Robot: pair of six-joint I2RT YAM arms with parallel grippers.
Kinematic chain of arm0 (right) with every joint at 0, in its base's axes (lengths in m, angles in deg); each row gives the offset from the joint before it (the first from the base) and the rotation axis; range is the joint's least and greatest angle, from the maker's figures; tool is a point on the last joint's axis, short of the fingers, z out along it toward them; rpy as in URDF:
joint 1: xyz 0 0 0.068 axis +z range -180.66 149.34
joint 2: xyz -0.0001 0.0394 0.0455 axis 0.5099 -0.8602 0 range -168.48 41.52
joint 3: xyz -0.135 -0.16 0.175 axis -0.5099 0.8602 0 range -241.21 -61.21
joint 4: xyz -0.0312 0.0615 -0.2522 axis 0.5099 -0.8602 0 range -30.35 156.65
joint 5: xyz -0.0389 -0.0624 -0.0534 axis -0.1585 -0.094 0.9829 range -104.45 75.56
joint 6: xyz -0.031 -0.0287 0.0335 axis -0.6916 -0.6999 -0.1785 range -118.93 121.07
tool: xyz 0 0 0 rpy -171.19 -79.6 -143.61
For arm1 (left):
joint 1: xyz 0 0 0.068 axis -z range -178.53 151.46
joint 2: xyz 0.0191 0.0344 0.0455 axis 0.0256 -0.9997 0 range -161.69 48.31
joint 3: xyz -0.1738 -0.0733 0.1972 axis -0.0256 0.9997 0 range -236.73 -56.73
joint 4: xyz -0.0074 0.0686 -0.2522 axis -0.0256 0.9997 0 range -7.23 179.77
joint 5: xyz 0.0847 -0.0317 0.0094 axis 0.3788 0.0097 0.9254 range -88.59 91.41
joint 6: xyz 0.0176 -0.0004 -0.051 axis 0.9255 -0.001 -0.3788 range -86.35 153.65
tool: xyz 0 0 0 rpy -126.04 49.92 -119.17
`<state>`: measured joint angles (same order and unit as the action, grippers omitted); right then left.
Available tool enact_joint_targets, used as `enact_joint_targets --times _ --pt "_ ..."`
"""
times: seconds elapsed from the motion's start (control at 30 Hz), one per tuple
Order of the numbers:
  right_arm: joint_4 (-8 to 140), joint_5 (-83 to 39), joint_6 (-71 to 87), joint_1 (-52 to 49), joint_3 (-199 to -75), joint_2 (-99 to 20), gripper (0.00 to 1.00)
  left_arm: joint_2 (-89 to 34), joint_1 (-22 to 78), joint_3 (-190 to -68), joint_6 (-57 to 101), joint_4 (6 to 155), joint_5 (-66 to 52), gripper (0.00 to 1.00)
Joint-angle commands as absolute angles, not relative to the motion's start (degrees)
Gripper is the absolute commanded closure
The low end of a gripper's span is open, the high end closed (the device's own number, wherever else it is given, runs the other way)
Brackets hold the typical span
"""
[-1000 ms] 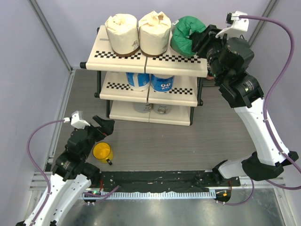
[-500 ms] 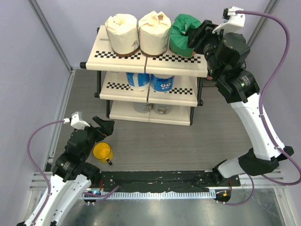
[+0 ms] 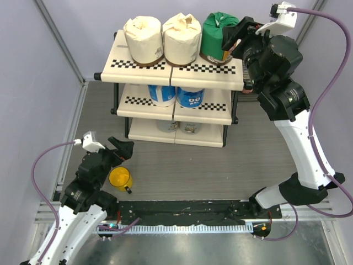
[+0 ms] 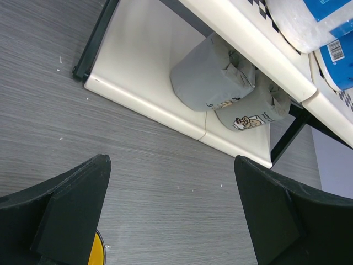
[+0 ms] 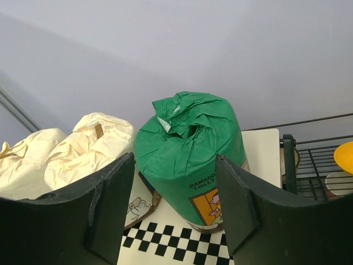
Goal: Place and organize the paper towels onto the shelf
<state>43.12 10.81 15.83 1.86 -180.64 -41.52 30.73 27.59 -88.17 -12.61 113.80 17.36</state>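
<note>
The right jaws are open, both at the right side of the green roll (image 5: 187, 149), which stands on the top shelf (image 3: 182, 69). The left jaws are open and empty. The roll looks light and squishy, so hold its sides gently.

"BAMBOO TOILET" label on the green roll (image 5: 190, 154)

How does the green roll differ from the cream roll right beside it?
The green roll is green-wrapped, the cream roll pale cream. The green roll ends the row at the right of the top board; the cream roll sits mid-row. The right gripper, jaws open, faces the green roll, not the cream roll. Both stand upright.
</note>
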Motion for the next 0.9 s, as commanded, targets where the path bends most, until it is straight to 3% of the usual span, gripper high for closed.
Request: enact_joint_targets --times 0.0,0.37,0.47,0.73,0.87 --pt "45.6 9.1 14.9 2.0 -181.1 -39.7 0.34 31.7 27.7 -88.5 -12.6 113.6 17.8 0.00" --pt "50.6 8.0 20.1 2.0 -158.0 -21.5 0.28 29.5 27.7 -92.1 -10.1 114.0 18.0 0.00" --pt "50.2 13.7 19.7 2.0 -154.0 -18.0 0.24 27.8 27.7 -93.1 -9.7 113.0 17.7 0.00" --pt "47.0 21.4 14.1 1.4 -163.3 -28.3 0.16 25.7 27.7 -93.6 -10.3 111.3 16.4 0.00" --pt "46.6 16.9 17.1 -6.2 -167.5 -34.1 0.15 26.7 27.7 -94.3 -9.9 112.7 17.2 0.00"
